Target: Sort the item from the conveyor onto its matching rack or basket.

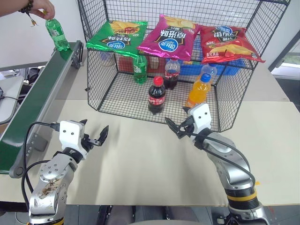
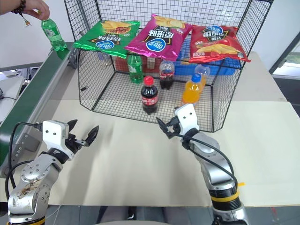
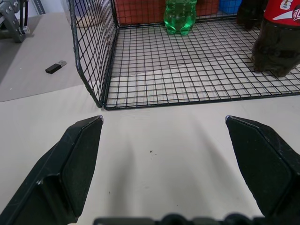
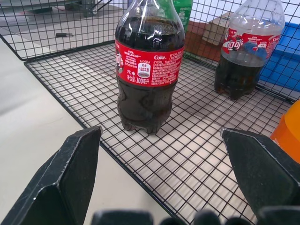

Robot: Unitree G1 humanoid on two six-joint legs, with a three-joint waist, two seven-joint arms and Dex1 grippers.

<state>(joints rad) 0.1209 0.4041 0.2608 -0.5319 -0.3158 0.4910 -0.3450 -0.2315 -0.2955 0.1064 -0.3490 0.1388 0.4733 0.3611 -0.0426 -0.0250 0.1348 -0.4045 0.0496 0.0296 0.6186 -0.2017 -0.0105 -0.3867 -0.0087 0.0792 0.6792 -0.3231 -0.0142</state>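
Head view: task barely begun. Bright-green soda bottle (image 1: 57,34) at far end of conveyor (image 1: 40,93), person's hand (image 1: 41,8) on its cap. Wire-mesh cage (image 1: 117,96) awaits it. Left gripper (image 1: 94,139) and right gripper (image 1: 179,125) both spread wide, empty, above table (image 1: 140,164). Pickup and placing left.

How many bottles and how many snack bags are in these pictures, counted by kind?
Green bottles: 2, one in a person's hand at the conveyor, one in the wire cage
Cola bottles: 2
Orange bottles: 2
Snack bags: 3
Total: 9
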